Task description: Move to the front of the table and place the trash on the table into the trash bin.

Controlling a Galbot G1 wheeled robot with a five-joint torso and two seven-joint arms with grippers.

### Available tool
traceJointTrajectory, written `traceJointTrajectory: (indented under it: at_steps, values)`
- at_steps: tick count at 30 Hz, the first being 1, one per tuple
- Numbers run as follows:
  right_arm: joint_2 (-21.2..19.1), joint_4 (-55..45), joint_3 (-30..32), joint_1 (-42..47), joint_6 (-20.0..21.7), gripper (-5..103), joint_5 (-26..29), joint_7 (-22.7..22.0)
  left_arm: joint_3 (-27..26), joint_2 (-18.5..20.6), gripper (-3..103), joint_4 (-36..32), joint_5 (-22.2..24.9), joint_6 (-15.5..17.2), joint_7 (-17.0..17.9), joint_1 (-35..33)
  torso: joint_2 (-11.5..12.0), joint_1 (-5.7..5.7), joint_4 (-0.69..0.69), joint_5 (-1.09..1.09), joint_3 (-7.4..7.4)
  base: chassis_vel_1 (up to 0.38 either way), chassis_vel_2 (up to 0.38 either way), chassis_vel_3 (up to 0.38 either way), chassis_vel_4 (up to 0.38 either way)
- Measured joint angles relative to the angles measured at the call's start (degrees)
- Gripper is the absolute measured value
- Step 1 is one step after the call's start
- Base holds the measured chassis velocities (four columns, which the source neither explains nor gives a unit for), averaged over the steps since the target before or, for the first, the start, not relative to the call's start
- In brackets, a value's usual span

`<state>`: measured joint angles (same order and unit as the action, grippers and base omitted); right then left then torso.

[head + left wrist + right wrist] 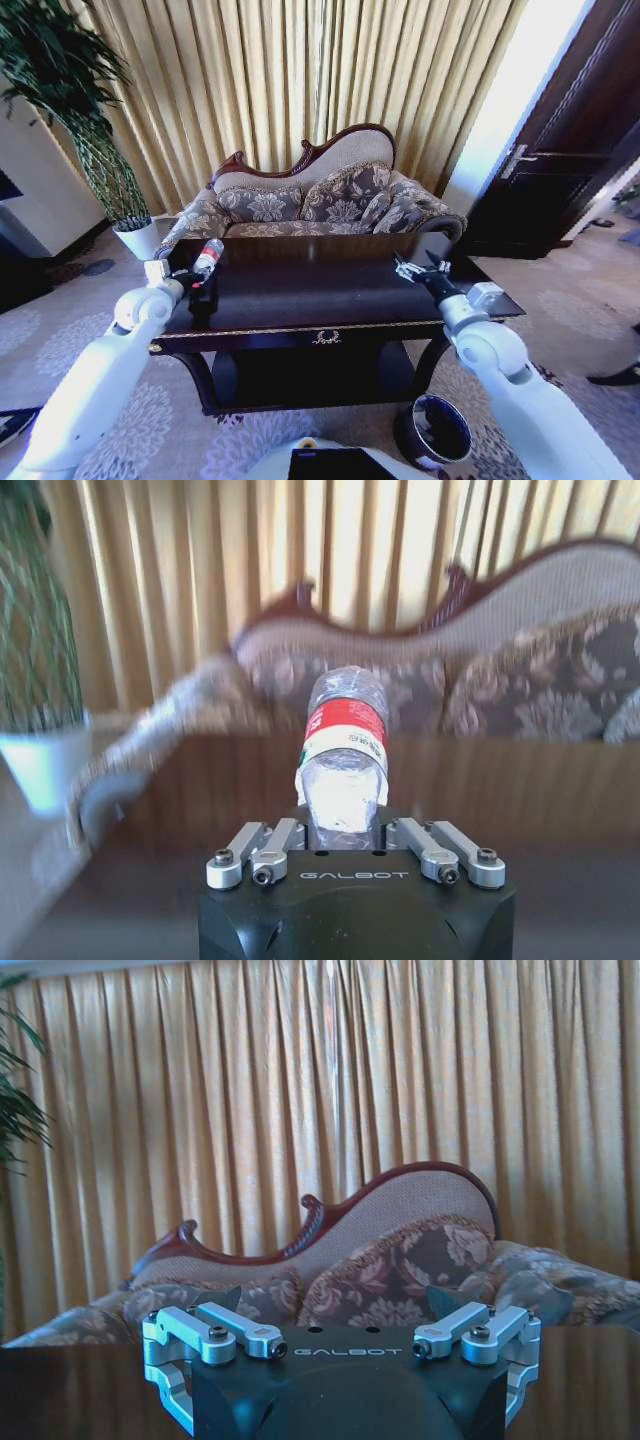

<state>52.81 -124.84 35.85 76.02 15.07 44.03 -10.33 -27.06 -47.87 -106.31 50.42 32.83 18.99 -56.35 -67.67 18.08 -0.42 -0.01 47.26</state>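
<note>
The trash in view is a small clear plastic bottle (pixel 208 257) with a red label, raised over the left end of the dark glossy table (pixel 320 300). My left gripper (pixel 200 287) is shut on the bottle's lower part, and the bottle (pixel 345 740) sticks out from between that gripper's (pixel 345 825) jaws toward the sofa. My right gripper (pixel 415 268) hovers over the table's right end, open, with nothing between the jaws (pixel 340 1305). The trash bin (pixel 437 430), a round dark bucket, stands on the carpet by the table's front right leg, under my right arm.
A patterned sofa (pixel 310 200) stands close behind the table. A white plant pot (pixel 140 238) with a tall plant is at the back left. A dark door (pixel 560 150) is at the right. Patterned carpet surrounds the table.
</note>
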Motion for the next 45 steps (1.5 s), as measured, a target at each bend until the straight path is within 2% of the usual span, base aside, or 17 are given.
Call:
traceJointTrajectory:
  at_steps: [1,2,4,6,8,9,13,14,15,18,19,20,24,26,33,38,45]
  values:
    - [-0.13,-0.45,-0.15,0.08,-0.02,100,0.43,-0.02,0.0,0.34,28,0.12,-2.63,-2.11,-1.61,0.04,0.0,0.0,0.0,-0.01,0.0,0.0,0.0,0.0,0.0]
    - [-0.13,-0.45,-0.15,0.08,-0.02,100,0.43,-0.02,0.0,0.34,28,0.12,-2.63,-2.11,-1.61,0.04,0.0,0.0,0.0,-0.01,0.0,0.0,0.0,0.0,0.0]
    - [-0.36,-1.26,-0.97,0.23,-0.02,100,1.56,-0.07,0.16,1.11,27,-0.19,-8.24,-6.91,-4.99,0.27,0.0,0.0,0.0,0.01,0.0,0.0,0.0,0.0,0.0]
    - [-0.52,-1.45,-1.29,0.23,-0.03,100,2.09,-0.07,0.3,1.26,27,-0.37,-9.39,-7.87,-5.56,0.38,0.0,0.0,0.0,0.01,0.0,0.0,0.0,0.0,0.0]
    - [-1.84,-2.18,-2.42,-0.48,-0.03,100,5.96,-0.08,1.42,1.95,27,-1.06,-14.28,-11.97,-7.1,1.06,0.0,0.0,-0.01,0.01,0.0,0.0,0.0,0.0,0.0]
    - [-1.84,-2.18,-2.42,-0.48,-0.03,100,5.96,-0.08,1.42,1.95,27,-1.06,-14.28,-11.97,-7.1,1.06,0.0,0.0,-0.01,0.01,0.0,0.0,0.0,0.0,0.0]
    - [-7.36,-2.49,-5.46,-5.15,-0.03,100,14.97,0.12,4.02,3.36,27,-0.69,-26.12,-20.14,-11.37,2.73,0.0,0.0,0.0,0.01,0.0,0.0,0.0,0.0,0.0]
    - [-7.36,-2.49,-5.46,-5.15,-0.03,100,14.97,0.12,4.02,3.36,27,-0.69,-26.12,-20.14,-11.37,2.73,0.0,0.0,0.0,0.01,0.0,0.0,0.0,0.0,0.0]
    - [-10.01,-1.68,-7.11,-8.19,-0.03,100,18.2,0.77,5.01,3.81,27,-0.48,-29.62,-22.54,-12.84,3.56,0.0,0.0,0.0,-0.01,0.0,0.0,0.0,0.0,0.0]
    - [-13.2,-0.44,-10.18,-13.34,-0.03,100,22.25,1.22,6.82,4.62,27,-0.65,-32.15,-24.46,-13.35,5.02,0.0,0.0,0.01,0.0,0.0,0.0,0.0,0.0,0.0]
    - [-15.44,1.49,-16.39,-22.4,-0.03,100,28.04,1.43,11.3,5.77,27,-0.91,-35.11,-26.89,-12.61,8.17,0.0,0.0,0.0,0.0,0.01,0.0,0.0,0.0,0.0]
    - [-14.92,2.96,-19.78,-26.66,-0.04,100,29.21,1.84,14.26,6.49,27,-0.97,-36.36,-27.87,-11.64,10.09,0.0,0.0,-0.01,0.01,0.0,0.0,0.0,0.0,0.0]
    - [-12.76,4.87,-24.77,-32.01,-0.03,100,30.95,2.17,18.72,7.37,27,-1.02,-37.1,-28.4,-9.57,13.66,0.0,0.01,0.01,0.01,0.01,0.0,0.0,0.0,0.0]
    - [-10.18,6.02,-29.61,-37.03,-0.03,100,34.2,2.16,22.79,7.74,27,-0.83,-38.25,-29.15,-8.53,18.32,0.01,0.01,0.0,0.01,0.01,0.0,0.0,0.0,0.0]
    - [-5.54,7.86,-37.66,-46.35,0.08,100,38.68,2.13,31.45,7.93,27,-1.76,-37.51,-29.01,-7.59,27.73,0.0,0.0,0.0,0.01,0.01,0.0,0.0,0.0,0.0]
    - [-2.64,10.26,-40.66,-50.78,0.1,100,39.77,2.09,37.79,6.63,27,-1.83,-37.2,-28.42,-7.39,32.29,0.0,0.01,0.0,0.01,0.01,0.0,0.0,0.0,0.0]
    - [1.0,13.74,-41.03,-52.77,0.14,100,39.7,2.1,43.95,5.32,27,-3.65,-37.03,-27.04,-6.31,35.99,0.01,0.01,0.0,0.01,0.01,0.0,0.0,0.0,0.0]
